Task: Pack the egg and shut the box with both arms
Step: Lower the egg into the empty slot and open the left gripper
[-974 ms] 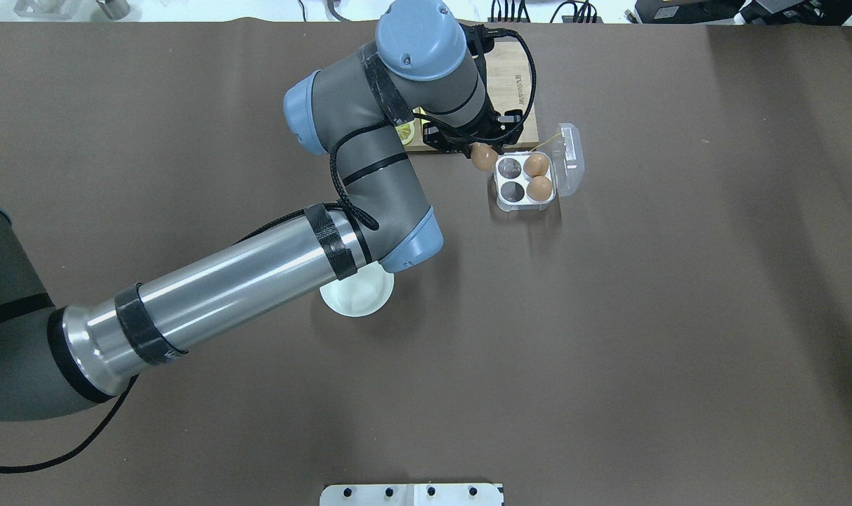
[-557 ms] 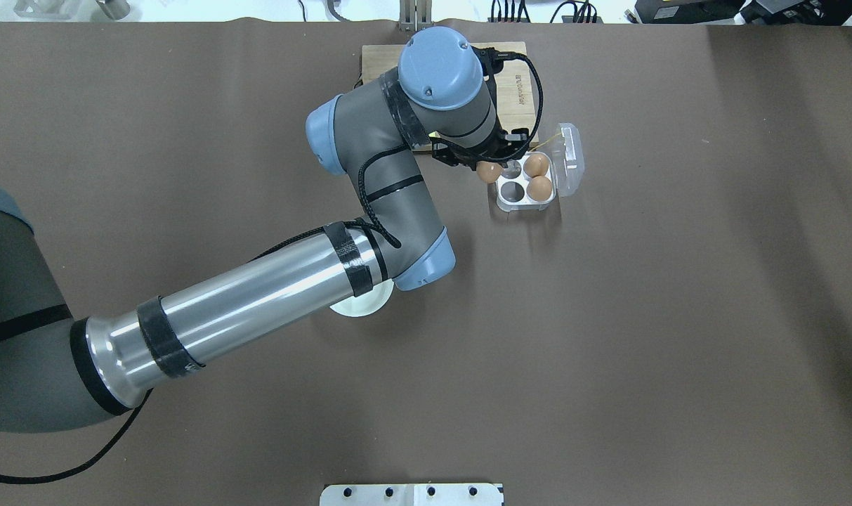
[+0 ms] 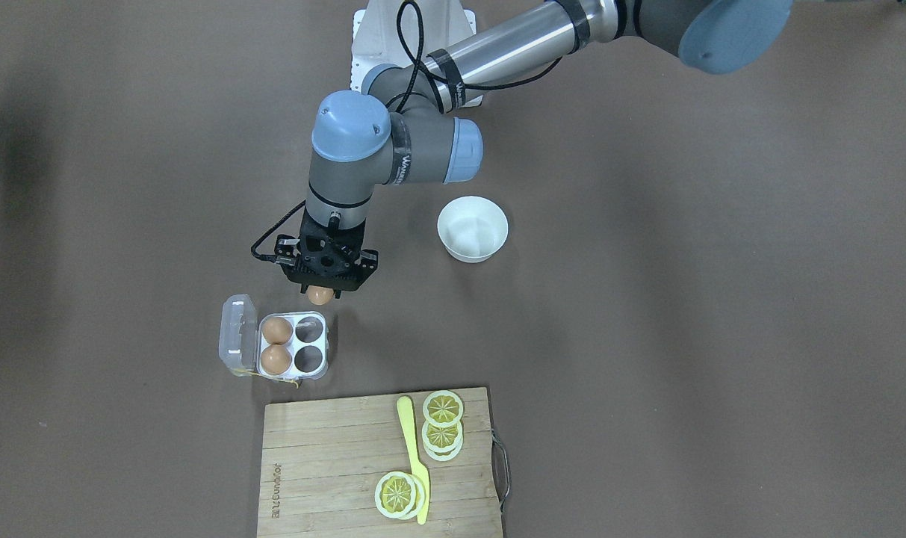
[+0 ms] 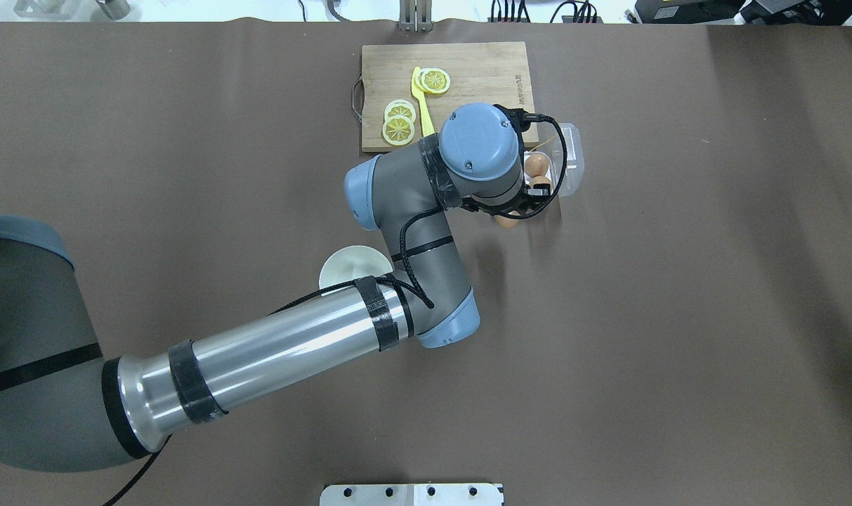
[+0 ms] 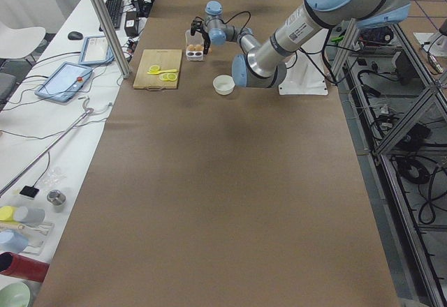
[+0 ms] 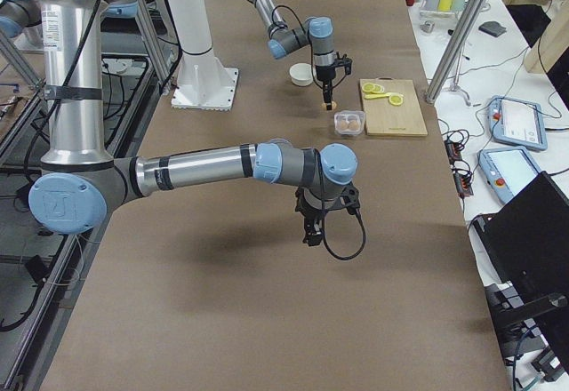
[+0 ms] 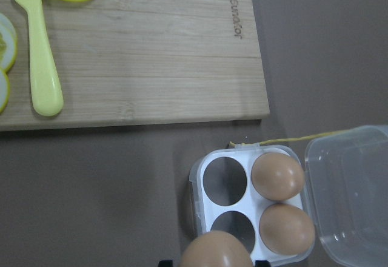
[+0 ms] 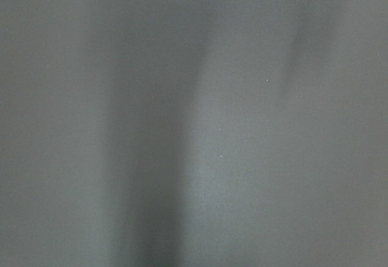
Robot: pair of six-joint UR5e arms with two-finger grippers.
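My left gripper [image 3: 320, 290] is shut on an orange-brown egg [image 3: 320, 295] and holds it above the table, just off the box's robot-side edge. The egg also shows in the left wrist view [image 7: 215, 252] and the overhead view [image 4: 506, 221]. The box [image 7: 195, 195] lies open, its clear lid [image 7: 351, 188] folded outward. Two eggs [image 7: 277, 175] fill the cells next to the lid; the other two cells are empty. In the overhead view my wrist hides most of the box [image 4: 546, 190]. My right gripper [image 6: 311, 231] shows in the exterior right view; I cannot tell its state.
A white bowl [image 3: 473, 228] stands beside the left arm's elbow. A wooden cutting board [image 3: 333, 456] with lemon slices [image 3: 443, 409] and a yellow knife [image 3: 411, 456] lies beyond the box. A yellow string [image 7: 291, 139] lies along the box's edge facing the cutting board.
The left arm has swung from the cutting board's edge back toward the robot, carrying the egg along the box to its near edge. The board is now uncovered.
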